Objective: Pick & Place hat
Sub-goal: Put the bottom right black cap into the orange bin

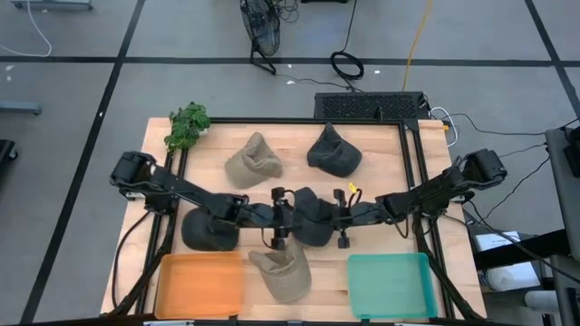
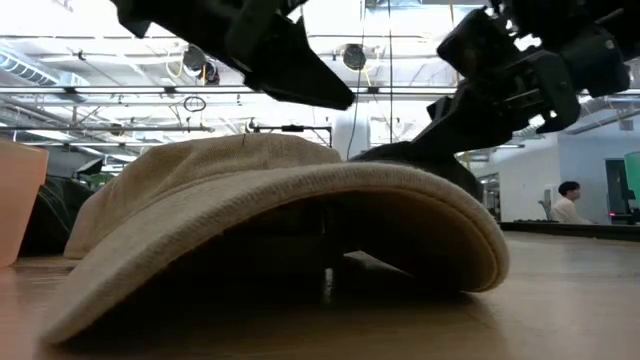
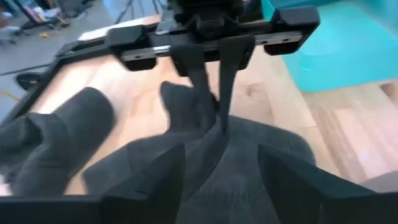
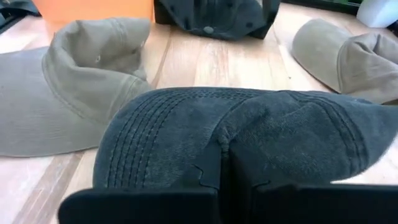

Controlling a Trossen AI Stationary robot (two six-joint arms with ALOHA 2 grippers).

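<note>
**Both arms meeting over the dark grey cap at mid-bench**

The dark grey fabric cap (image 1: pixel 313 217) is held up over the middle of the wooden bench (image 1: pixel 381 163), between the two arms. The right gripper (image 1: pixel 337 217) is reaching in from the right, its jaws pressed together and pinching a fold of the cap's cloth, as the right wrist view is showing. The left gripper (image 1: pixel 283 217) is facing it from the left, its jaws standing spread on either side of the cap's crown without gripping it.

A tan cap (image 1: pixel 281 272) is sitting just in front of them, between the orange tray (image 1: pixel 199 282) and the teal tray (image 1: pixel 390 285). Another tan cap (image 1: pixel 254 161) and a second dark grey cap (image 1: pixel 333 152) are resting farther back, and a black cap (image 1: pixel 210 228) is lying under the left arm.
</note>
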